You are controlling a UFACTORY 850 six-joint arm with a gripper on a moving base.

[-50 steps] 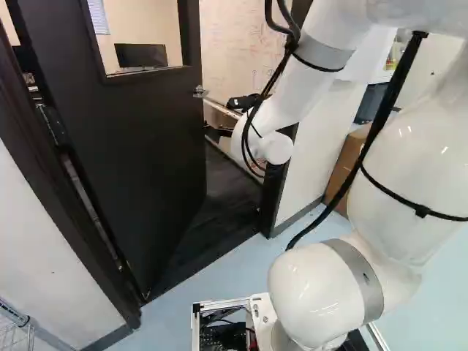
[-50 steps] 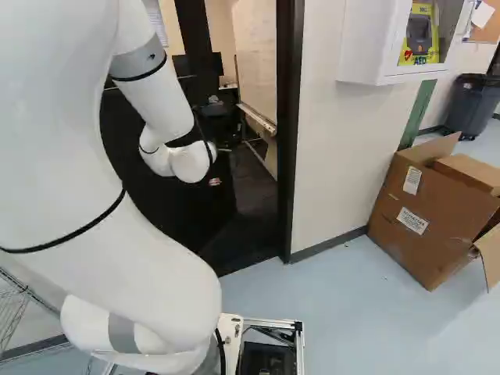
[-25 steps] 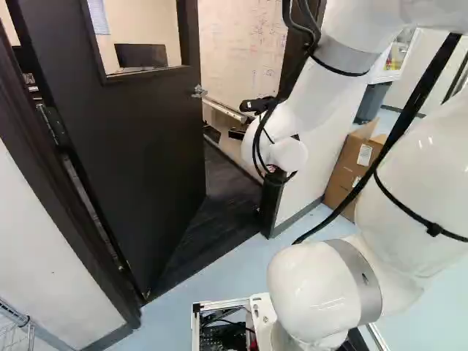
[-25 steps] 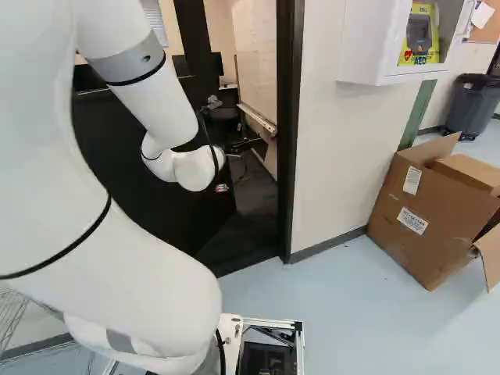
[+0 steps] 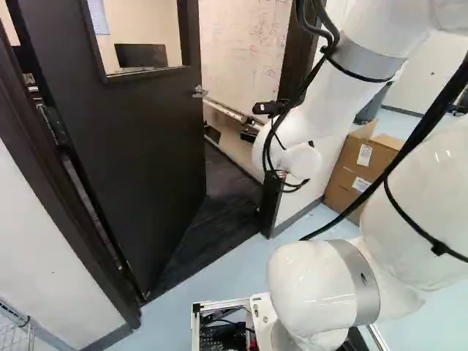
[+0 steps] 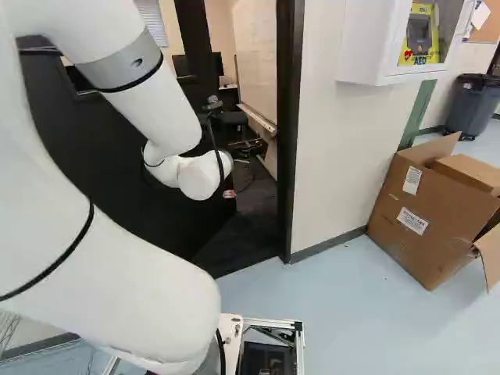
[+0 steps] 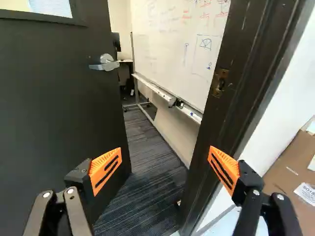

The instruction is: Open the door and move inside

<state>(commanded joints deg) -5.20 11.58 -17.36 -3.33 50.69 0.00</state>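
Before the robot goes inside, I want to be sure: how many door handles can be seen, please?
1. The metal handle is on the dark door, near its free edge. The door's far side is hidden, so another may be there.

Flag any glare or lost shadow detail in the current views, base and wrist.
Left base view: small bright glints on the arm's glossy white housing; the door is dark, with little surface detail. Right base view: the door goes nearly black behind the arm. Wrist view: door still dark, but its lever handle reads clearly; the whiteboard shows its marker writing, no strong glare.
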